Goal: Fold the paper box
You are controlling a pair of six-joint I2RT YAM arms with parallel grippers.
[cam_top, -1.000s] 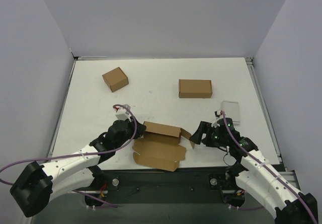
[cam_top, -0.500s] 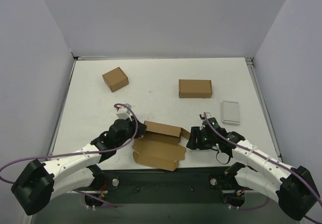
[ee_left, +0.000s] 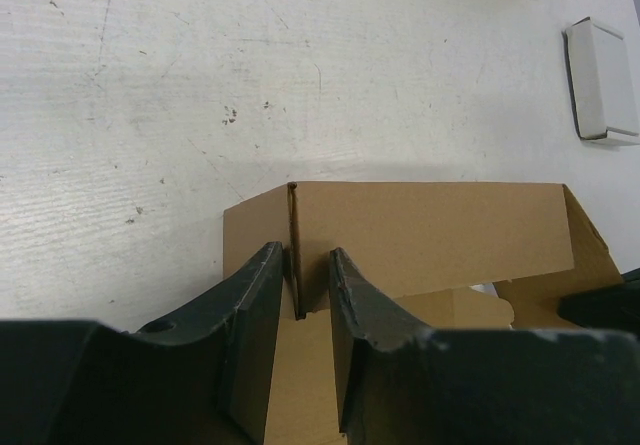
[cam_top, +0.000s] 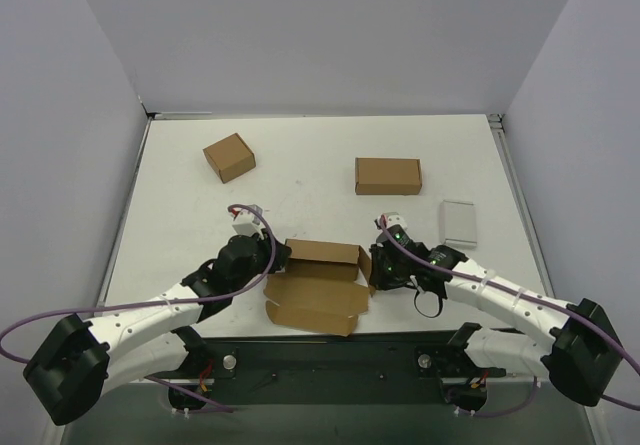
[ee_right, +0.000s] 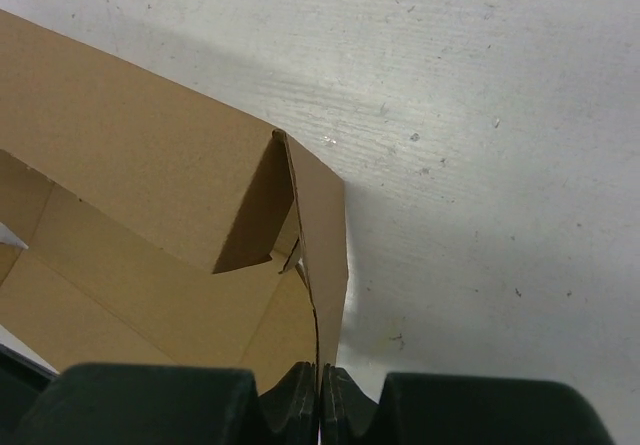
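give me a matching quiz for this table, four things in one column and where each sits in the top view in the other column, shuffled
Things
1. open brown cardboard mailer box
2. small squarish brown carton
3. closed oblong brown box
4. flat pale grey rectangular case

Places
A. far side, left
B. right side, about midway up the table
C. near edge, centre
D. far side, right of centre

Pairs: 1-C, 2-A, 3-D, 4-B

No legible text or labels anywhere.
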